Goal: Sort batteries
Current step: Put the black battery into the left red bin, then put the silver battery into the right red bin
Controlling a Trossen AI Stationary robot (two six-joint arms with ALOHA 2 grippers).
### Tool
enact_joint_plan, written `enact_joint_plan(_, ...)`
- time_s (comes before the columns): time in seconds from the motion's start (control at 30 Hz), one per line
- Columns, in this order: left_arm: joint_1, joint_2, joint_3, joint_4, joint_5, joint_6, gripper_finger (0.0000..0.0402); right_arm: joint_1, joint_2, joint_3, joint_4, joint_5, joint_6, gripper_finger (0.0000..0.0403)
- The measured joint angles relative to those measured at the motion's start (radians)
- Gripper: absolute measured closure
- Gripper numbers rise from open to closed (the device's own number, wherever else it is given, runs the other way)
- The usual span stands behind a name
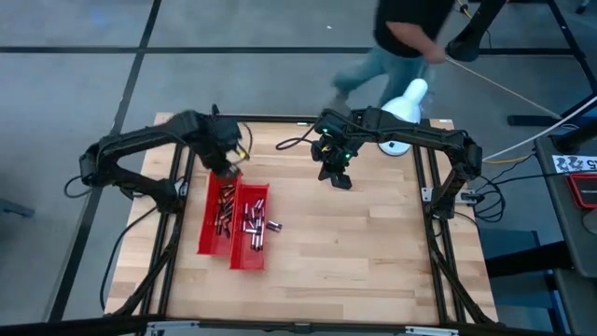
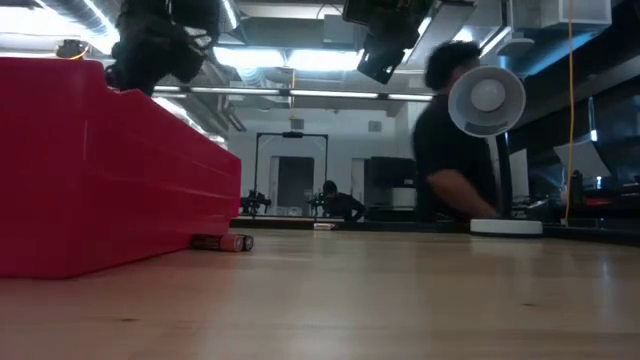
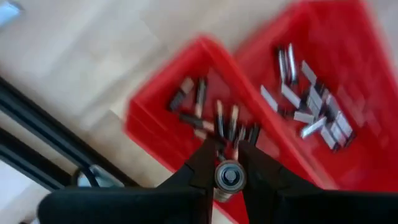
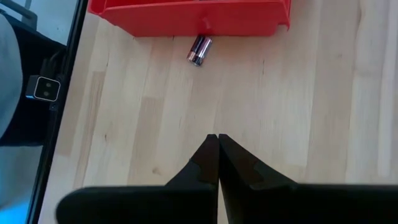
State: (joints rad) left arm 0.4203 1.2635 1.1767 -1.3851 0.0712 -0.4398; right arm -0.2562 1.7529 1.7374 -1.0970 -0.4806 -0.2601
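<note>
Two red trays lie side by side on the wooden table, the left one with several darker batteries, the right one with several silvery batteries. My left gripper hangs over the left tray's far end, shut on one battery. My right gripper is shut on nothing, above bare table right of the trays. Two loose batteries lie side by side on the table beside a tray's wall. My left gripper pinches a single battery between its two fingers, which point down from above. The battery stands upright along the fingers, its round end facing the wrist camera. It is lifted clear, above the left tray.
A white desk lamp stands at the table's far edge. A person moves behind that edge. Black frame rails run along both sides of the table. Bare wood lies right of the trays.
</note>
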Motion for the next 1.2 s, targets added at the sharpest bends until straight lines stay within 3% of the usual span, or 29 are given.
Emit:
enact_joint_plan(0.37, -0.154, -0.004, -0.157, 0.096, 0.01, -0.116, 0.0353, -0.011, 0.0, 0.0, -0.021, -0.001, -0.021, 0.0398)
enact_joint_plan(0.77, -0.199, -0.004, -0.225, 0.09, 0.0, -0.186, 0.0286, -0.021, 0.0, 0.0, -0.036, -0.027, -0.06, 0.0397)
enact_joint_plan(0.93, -0.191, -0.004, -0.202, 0.038, -0.001, -0.107, 0.0251, -0.029, 0.0, 0.0, -0.03, -0.028, -0.062, 0.0397)
enact_joint_plan(1.2, -0.059, -0.005, -0.071, -0.021, -0.129, 0.077, 0.0229, -0.034, 0.0, 0.0, -0.029, -0.035, -0.058, 0.0398)
